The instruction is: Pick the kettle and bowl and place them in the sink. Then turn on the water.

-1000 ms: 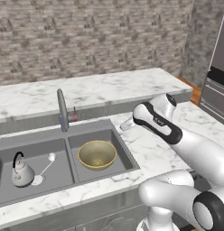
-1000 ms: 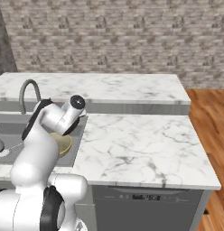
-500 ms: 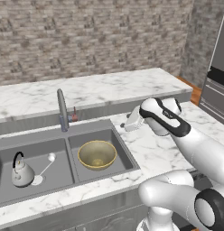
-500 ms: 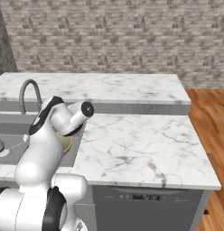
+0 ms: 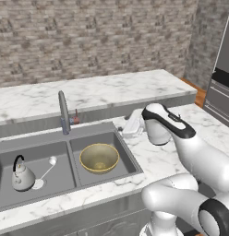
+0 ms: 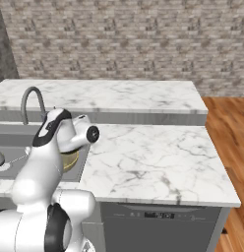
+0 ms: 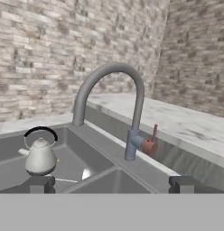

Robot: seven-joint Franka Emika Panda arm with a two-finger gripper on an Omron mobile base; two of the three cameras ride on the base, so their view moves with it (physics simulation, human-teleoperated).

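Observation:
The kettle (image 5: 21,173) stands upright in the left basin of the sink (image 5: 72,140), and it also appears at the left of the hand view (image 7: 40,155). In the right basin sits the bowl (image 5: 99,157), whose rim peeks out beside my arm (image 6: 71,160). My gripper (image 5: 127,128) hovers over the counter just right of the sink and points at the faucet (image 7: 111,97). Its fingertips (image 7: 40,184) stand wide apart, open and empty (image 7: 112,185). A small red lever (image 7: 152,137) sticks up at the faucet's base. No water shows at the faucet's tip.
White marble counter (image 6: 148,157) stretches right of the sink. A raised marble ledge (image 5: 102,94) and a brick wall lie behind the faucet (image 5: 64,110). A steel appliance (image 5: 222,92) stands at the far right, and a dishwasher front (image 6: 158,226) sits below the counter.
My wrist has turned slightly while the hand stayed beside the sink, facing the faucet. Kettle and bowl have not moved.

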